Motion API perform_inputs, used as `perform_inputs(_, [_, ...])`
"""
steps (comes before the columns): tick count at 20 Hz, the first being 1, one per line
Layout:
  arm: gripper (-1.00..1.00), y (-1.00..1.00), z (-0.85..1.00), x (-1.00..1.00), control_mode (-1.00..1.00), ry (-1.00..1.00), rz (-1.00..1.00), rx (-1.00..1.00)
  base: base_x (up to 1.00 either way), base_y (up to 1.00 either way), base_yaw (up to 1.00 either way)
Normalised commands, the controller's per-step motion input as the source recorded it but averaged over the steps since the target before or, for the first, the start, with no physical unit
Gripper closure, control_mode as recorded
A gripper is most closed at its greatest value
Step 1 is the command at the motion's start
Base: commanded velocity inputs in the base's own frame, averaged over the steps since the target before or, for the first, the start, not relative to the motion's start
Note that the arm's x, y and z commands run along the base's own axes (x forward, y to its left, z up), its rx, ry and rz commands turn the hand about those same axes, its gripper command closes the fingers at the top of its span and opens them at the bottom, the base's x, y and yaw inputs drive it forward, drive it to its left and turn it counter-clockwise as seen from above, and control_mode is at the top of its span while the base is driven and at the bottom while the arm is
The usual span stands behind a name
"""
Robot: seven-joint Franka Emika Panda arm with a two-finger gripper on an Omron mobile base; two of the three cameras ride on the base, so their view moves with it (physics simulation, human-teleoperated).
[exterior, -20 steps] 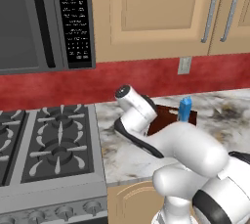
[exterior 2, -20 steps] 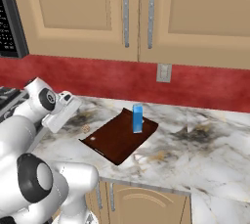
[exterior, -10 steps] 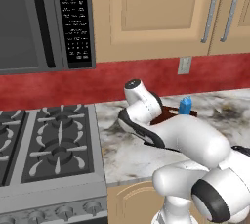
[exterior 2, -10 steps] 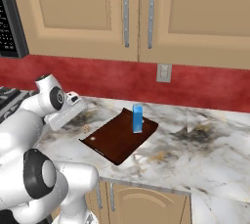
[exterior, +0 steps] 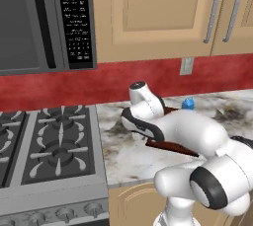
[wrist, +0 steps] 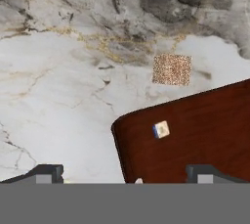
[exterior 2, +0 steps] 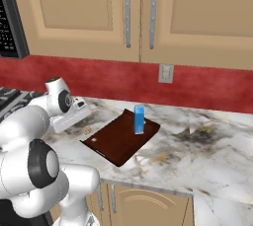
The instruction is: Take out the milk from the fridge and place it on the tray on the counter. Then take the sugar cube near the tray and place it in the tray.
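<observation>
The blue milk carton [exterior 2: 139, 119] stands upright on the far part of the dark reddish-brown tray [exterior 2: 118, 143], which lies on the marbled counter [exterior 2: 207, 156]. Its top peeks out behind my arm in the left base view [exterior: 188, 103]. Just off the tray's left side lies the small speckled sugar cube [exterior 2: 87, 130]. In the hand view the sugar cube [wrist: 172, 69] sits on the stone beyond the tray's long edge [wrist: 195, 135], near the small white-and-blue mark on the tray. My gripper [wrist: 124, 173] is open and empty, hovering over that tray corner, short of the cube. The fridge is out of view.
A gas stove [exterior: 49, 146] adjoins the counter on the left, under a black microwave [exterior: 44, 22]. Tan wall cabinets [exterior 2: 138, 13] hang above a red backsplash with an outlet [exterior 2: 166, 73]. Bare stone stretches to the right of the tray.
My hand has swung a little right and down toward the tray's left end and the sugar cube. The milk and tray have not moved, and the jaws stay open.
</observation>
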Motion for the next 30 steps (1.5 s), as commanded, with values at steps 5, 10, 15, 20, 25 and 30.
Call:
perform_inputs(5, [-1.0, -0.01, -0.14, 0.08, -1.0, 0.0, -0.02, 0.0, 0.0, 0.0, 0.0])
perform_inputs(10, [-1.0, -0.09, -0.13, 0.13, -1.0, 0.03, -0.03, 0.05, 0.0, 0.0, 0.0])
perform_inputs(15, [-1.0, -0.03, -0.14, 0.26, -1.0, 0.07, 0.0, 0.13, 0.0, 0.0, 0.0])
perform_inputs(20, [-1.0, 0.0, -0.02, 0.05, -1.0, 0.0, 0.0, 0.1, 0.0, 0.0, 0.0])
perform_inputs(25, [-1.0, 0.0, -0.09, 0.03, -1.0, 0.0, 0.0, 0.05, 0.0, 0.0, 0.0])
perform_inputs(30, [-1.0, 0.0, -0.19, 0.06, -1.0, 0.0, 0.0, 0.0, 0.0, 0.0, 0.0])
